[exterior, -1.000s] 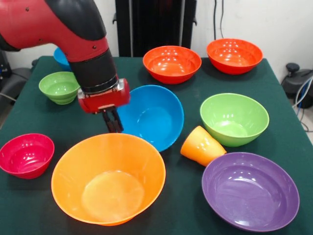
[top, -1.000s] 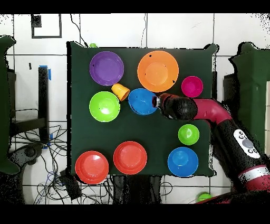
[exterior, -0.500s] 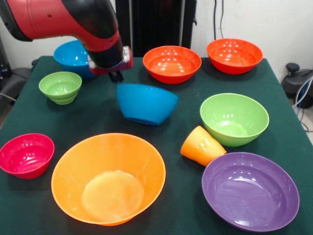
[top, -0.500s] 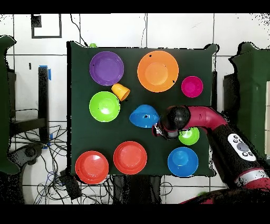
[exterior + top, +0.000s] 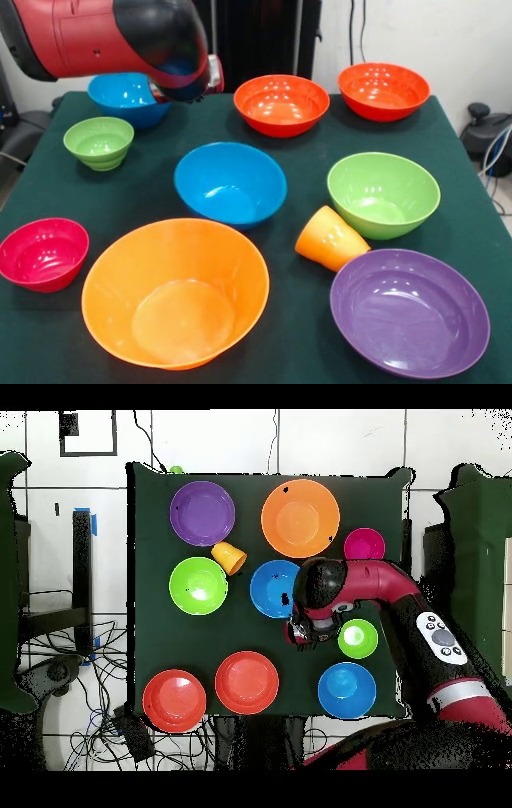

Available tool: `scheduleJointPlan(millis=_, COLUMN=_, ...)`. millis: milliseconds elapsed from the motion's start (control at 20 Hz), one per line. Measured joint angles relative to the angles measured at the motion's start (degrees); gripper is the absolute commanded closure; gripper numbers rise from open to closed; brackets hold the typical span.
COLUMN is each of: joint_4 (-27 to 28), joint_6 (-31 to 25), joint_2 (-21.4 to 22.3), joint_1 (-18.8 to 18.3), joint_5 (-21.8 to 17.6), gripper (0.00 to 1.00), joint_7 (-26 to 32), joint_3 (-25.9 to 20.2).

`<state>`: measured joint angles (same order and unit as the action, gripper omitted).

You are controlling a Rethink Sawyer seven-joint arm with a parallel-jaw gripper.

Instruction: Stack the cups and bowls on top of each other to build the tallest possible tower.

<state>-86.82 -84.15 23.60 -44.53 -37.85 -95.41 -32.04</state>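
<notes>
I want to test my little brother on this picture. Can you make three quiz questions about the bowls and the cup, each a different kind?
1. True or false: the cup stands upright.
2. Which bowl sits nearest the cup in the front view? A) purple bowl B) crimson bowl C) small green bowl
3. Fill in: the number of bowls stacked in another bowl is ____.

Key
1. False: it lies on its side.
2. A.
3. Zero: every bowl sits alone on the table.
</notes>
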Motion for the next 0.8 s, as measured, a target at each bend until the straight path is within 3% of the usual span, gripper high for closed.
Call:
scheduleJointPlan(millis=250, joint_4=3.3, joint_6=-1.5, joint_2=-0.7, joint_1=0.5, joint_5=1.0, gripper=1.0, joint_7=0.0, joint_3=-0.8)
scheduleJointPlan(millis=800, joint_4=3.7, joint_6=-1.6, joint_2=-0.3, joint_1=-0.4, joint_5=2.6, gripper=1.0, joint_7=0.0, joint_3=-1.3)
